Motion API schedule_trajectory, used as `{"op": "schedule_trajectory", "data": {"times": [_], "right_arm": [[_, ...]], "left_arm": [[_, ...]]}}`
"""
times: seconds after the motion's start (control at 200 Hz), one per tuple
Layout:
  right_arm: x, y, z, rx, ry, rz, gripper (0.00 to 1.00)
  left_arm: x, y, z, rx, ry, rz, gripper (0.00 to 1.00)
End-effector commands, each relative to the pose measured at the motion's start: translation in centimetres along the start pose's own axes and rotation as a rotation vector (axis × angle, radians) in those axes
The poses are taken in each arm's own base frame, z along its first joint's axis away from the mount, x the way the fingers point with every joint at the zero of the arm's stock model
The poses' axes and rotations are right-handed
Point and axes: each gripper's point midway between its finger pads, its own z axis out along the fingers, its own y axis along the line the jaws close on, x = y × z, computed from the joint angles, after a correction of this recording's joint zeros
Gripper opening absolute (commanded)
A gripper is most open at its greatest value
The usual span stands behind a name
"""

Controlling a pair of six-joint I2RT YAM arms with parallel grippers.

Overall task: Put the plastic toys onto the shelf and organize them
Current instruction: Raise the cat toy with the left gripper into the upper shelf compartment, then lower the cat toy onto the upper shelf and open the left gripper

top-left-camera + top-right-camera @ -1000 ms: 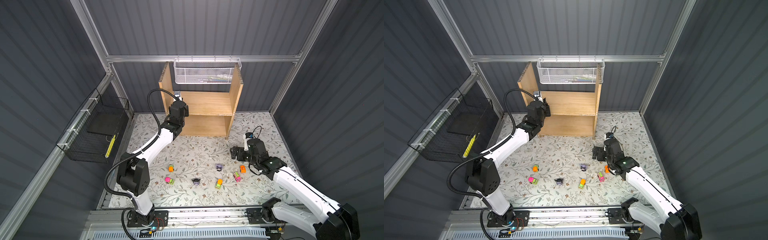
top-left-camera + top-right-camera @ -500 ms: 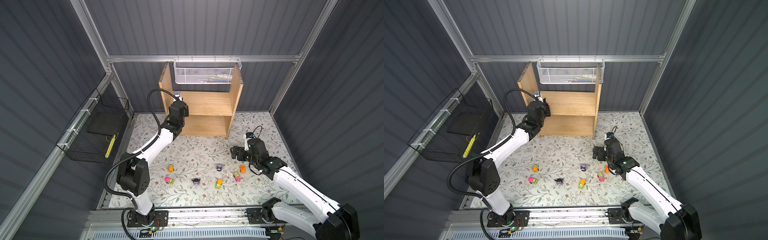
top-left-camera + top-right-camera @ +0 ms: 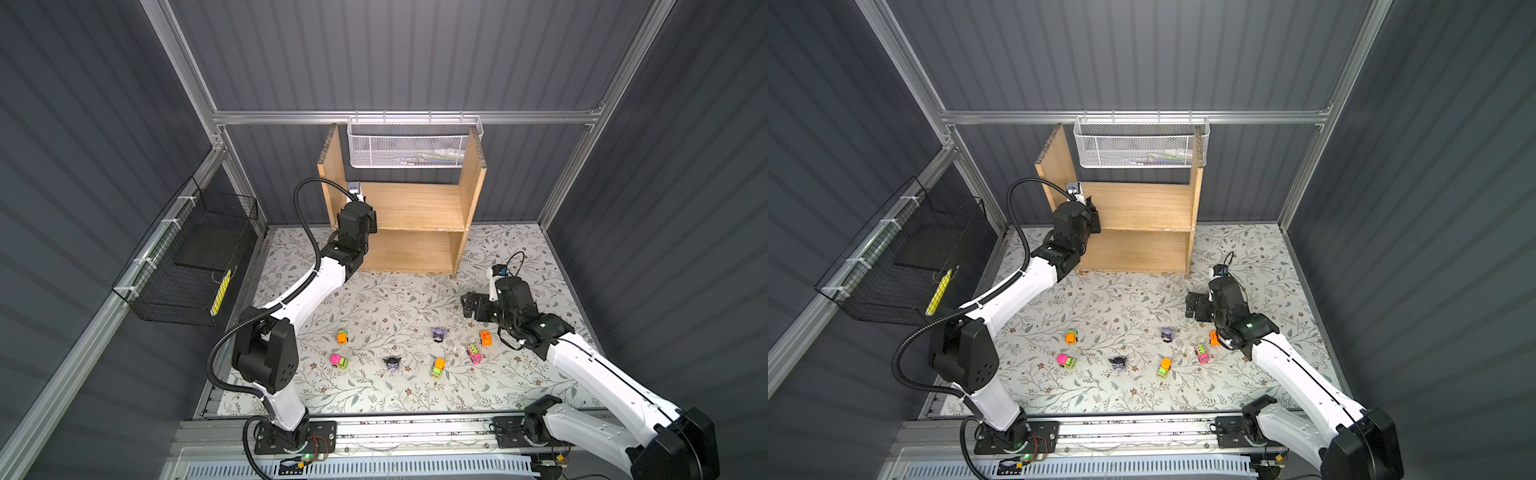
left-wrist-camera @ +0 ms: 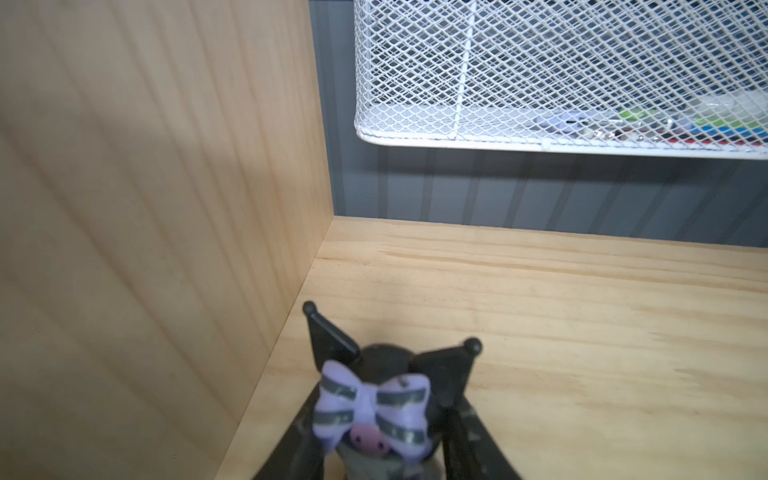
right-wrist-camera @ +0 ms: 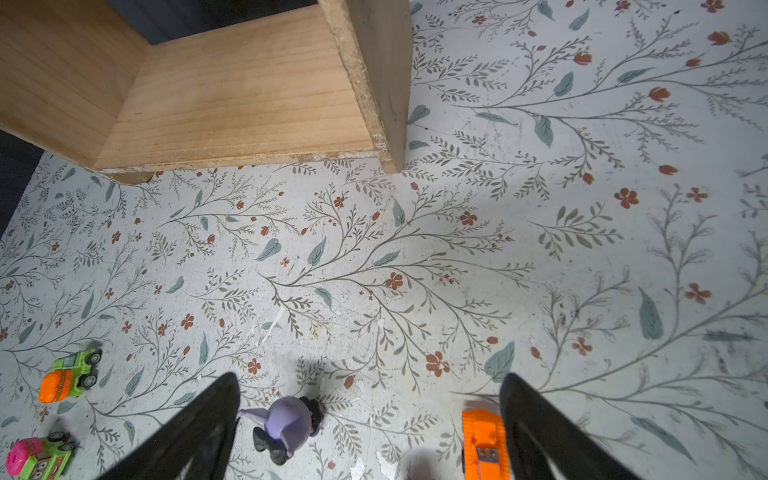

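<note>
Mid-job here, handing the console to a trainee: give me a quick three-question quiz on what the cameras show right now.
1. True or false: the right gripper is shut.
2. How many toys lie on the mat? A five, B seven, C eight.
3. Fill in: the left gripper holds a figurine at the ___ tier of the shelf.
Key: 1 false, its jaws stand open and empty. 2 B. 3 upper.
</note>
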Motion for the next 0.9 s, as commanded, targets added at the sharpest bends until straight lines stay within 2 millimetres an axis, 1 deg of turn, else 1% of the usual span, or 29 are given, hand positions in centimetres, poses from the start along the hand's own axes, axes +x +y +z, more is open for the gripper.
{"op": "schedule_trajectory", "data": {"times": [0.0,0.165,0.335,0.38,0.425,0.43,0.44,0.465,0.615,0.896], "right_arm": [[-0.7,0.0,-0.4,-0.002,-0.023,-0.006,0.96],[-0.8,0.1,-0.4,-0.004,-0.025,-0.005,0.96],[-0.9,0.0,-0.4,0.002,-0.029,-0.006,0.96],[-0.8,0.0,-0.4,0.001,-0.029,-0.005,0.96],[-0.9,0.0,-0.3,0.001,-0.03,-0.007,0.96],[-0.9,0.0,-0.3,0.002,-0.029,-0.007,0.96],[-0.9,0.0,-0.3,0.002,-0.029,-0.007,0.96],[-0.9,0.0,-0.3,0.002,-0.028,-0.008,0.96],[-0.8,-0.2,-0.2,0.01,-0.025,-0.011,0.96],[-0.8,-0.4,0.3,0.013,-0.017,-0.008,0.96]], "left_arm": [[-1.9,0.6,-1.2,0.004,-0.045,-0.027,0.43],[-1.8,0.7,-1.5,0.003,-0.045,-0.033,0.43],[-1.5,0.8,-1.3,0.001,-0.063,-0.033,0.41],[-1.6,0.8,-1.3,0.0,-0.075,-0.035,0.41],[-2.1,0.7,-1.2,0.002,-0.099,-0.039,0.4],[-1.3,0.7,-1.1,0.001,-0.085,-0.03,0.4],[-0.7,0.7,-1.0,0.001,-0.078,-0.025,0.4],[-0.5,0.6,-1.0,0.005,-0.082,-0.023,0.4],[-0.6,0.2,-0.6,0.019,-0.12,-0.022,0.4],[-0.4,-0.2,-0.1,0.026,-0.122,-0.018,0.42]]}}
